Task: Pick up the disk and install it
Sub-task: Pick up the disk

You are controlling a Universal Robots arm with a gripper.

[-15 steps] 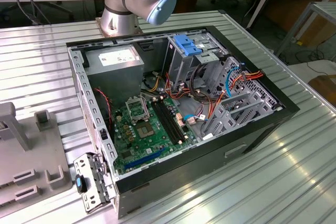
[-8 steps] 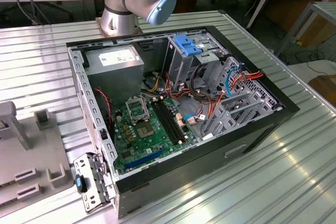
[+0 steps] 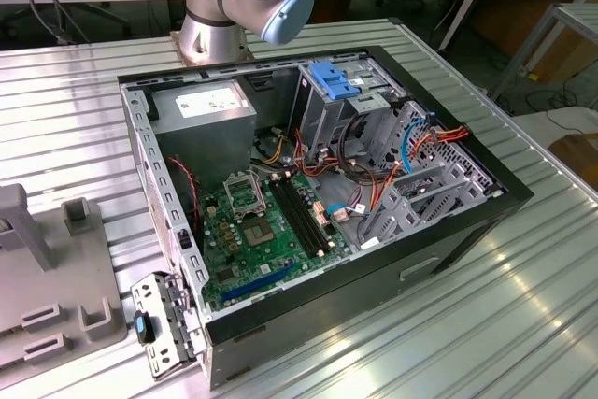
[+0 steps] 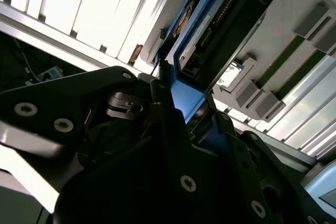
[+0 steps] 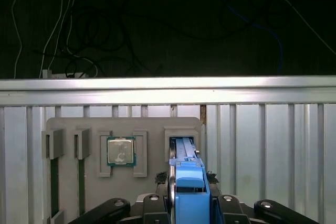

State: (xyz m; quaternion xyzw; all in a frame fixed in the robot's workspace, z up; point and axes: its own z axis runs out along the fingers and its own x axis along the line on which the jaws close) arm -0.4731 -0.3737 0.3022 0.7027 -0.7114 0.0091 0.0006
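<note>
Nearest you in the first wrist view, the gripper (image 5: 189, 182) clamps the blue end of the disk (image 5: 185, 153), which stands on edge in a slot of the grey holder (image 5: 79, 127). Just beside it a processor chip (image 5: 121, 151) lies in its recess; beyond the ribbed table (image 5: 262, 140), cables (image 5: 89, 30) trail over dark floor

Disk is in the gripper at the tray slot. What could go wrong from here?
The gripper holds the disk by its blue rail end, so it may slip or swing.
Its far end sits in the tray slot; a tilted lift could jam it.
In the exterior view, cables crowd the drive cage and could snag the disk.
</note>
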